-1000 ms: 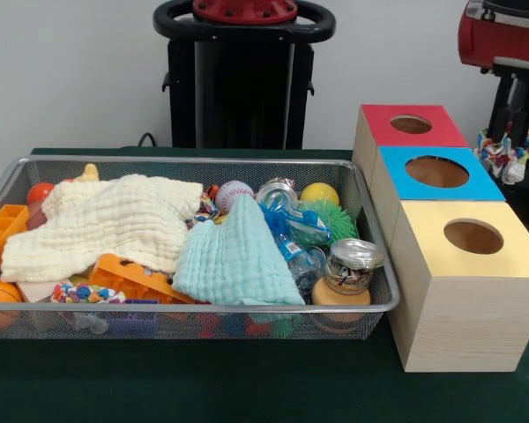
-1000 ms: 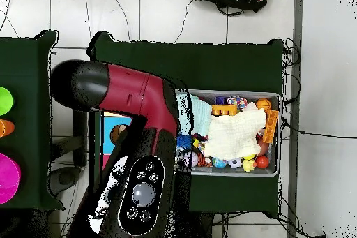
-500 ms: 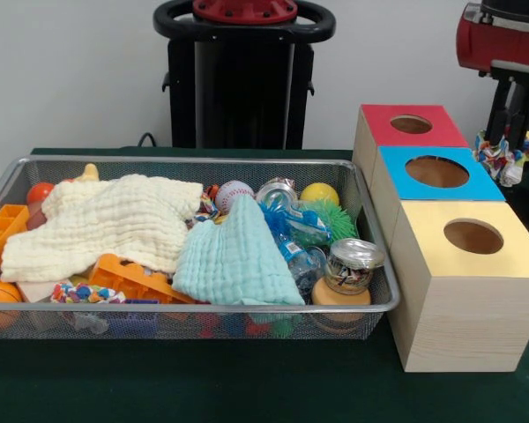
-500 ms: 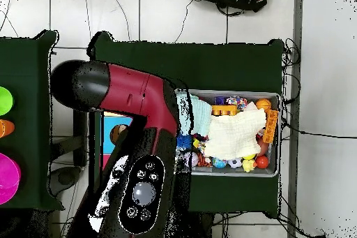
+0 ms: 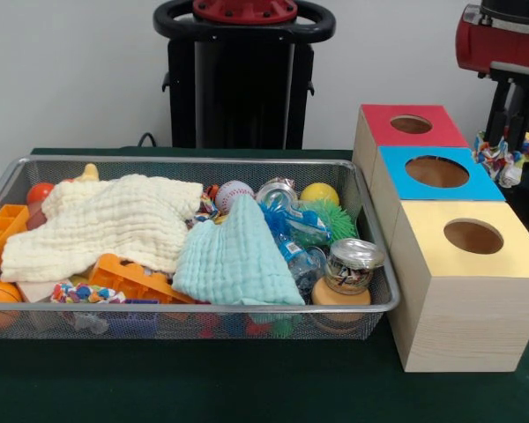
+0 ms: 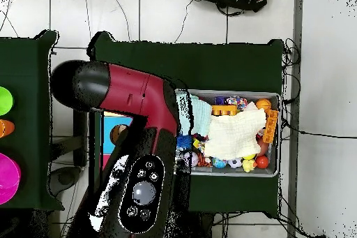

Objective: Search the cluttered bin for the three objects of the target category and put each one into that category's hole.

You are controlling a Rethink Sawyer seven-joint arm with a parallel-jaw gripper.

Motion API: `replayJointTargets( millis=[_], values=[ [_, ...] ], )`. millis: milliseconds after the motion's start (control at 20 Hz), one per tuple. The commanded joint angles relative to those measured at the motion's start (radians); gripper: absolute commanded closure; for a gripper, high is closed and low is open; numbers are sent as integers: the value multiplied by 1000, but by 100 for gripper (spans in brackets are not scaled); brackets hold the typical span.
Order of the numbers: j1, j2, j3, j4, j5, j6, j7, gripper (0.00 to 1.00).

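My gripper [image 5: 509,148] hangs at the far right, beside and above the blue-topped box [image 5: 483,186], shut on a multicoloured knotted rope toy [image 5: 502,159]. A similar rope toy [image 5: 86,293] lies at the front left of the wire mesh bin [image 5: 194,160]. Three wooden boxes stand in a row right of the bin: a red-topped one [image 5: 383,132], the blue one, and a yellow-topped one [image 5: 511,257], each with a round hole. In the overhead view the red arm [image 6: 139,109] hides the gripper and most of the boxes; only part of the blue top [image 6: 111,125] shows.
The bin [image 6: 273,97] holds a cream cloth [image 5: 106,220], a mint cloth [image 5: 234,260], orange blocks [image 5: 137,278], a baseball [image 5: 234,194], a yellow ball [image 5: 319,193], a green spiky ball [image 5: 335,218], a glass jar [image 5: 351,264] and a plastic bottle [image 5: 291,247].
The gripper with the rope toy has stayed still beside the blue box. Nothing in the bin has moved.
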Motion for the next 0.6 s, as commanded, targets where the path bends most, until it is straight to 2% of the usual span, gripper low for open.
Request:
replayJointTargets(
  millis=[50,600],
  values=[
    [-16,29,47,45,4,-29,238,100],
    [-24,17,61,70,15,-36,226,100]
  ],
)
